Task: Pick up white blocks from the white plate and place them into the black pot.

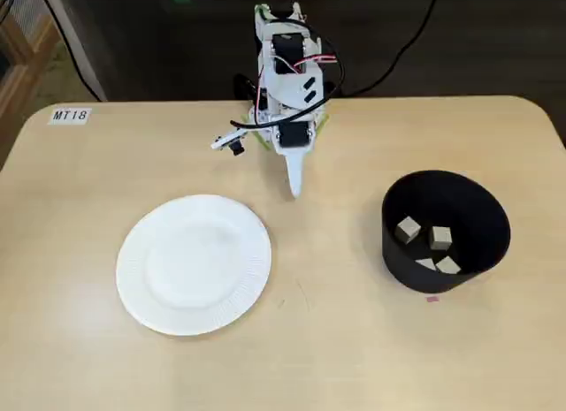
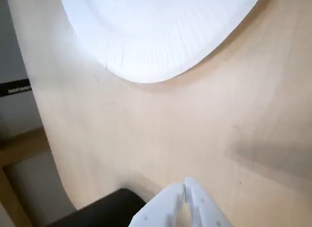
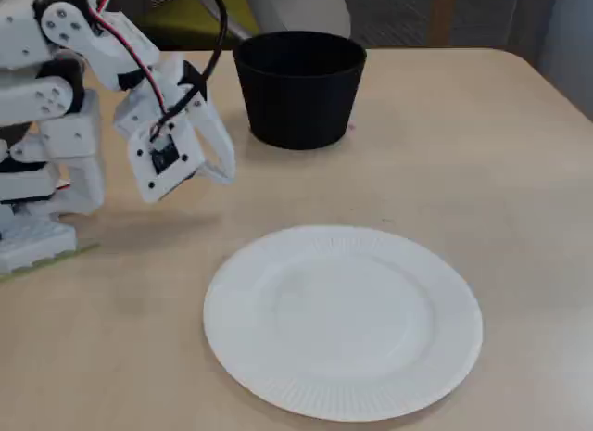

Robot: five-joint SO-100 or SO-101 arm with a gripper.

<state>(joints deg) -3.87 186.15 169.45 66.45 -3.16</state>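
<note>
The white plate [image 1: 193,263] lies empty on the table, left of centre in a fixed view; it also shows in the wrist view [image 2: 161,36] and in another fixed view [image 3: 343,320]. The black pot [image 1: 460,199] stands to the right and holds several white blocks [image 1: 408,229]. The pot also shows in a fixed view [image 3: 298,88], where its inside is hidden. My gripper [image 1: 294,186] is shut and empty, folded back near the arm's base, pointing down over bare table between plate and pot. Its tips [image 2: 185,188] meet in the wrist view.
The arm's base [image 1: 283,84] stands at the table's far edge. A label reading MT18 [image 1: 70,115] is stuck at the far left corner. A small pink mark [image 1: 432,298] lies by the pot's foot. Cables run behind the table.
</note>
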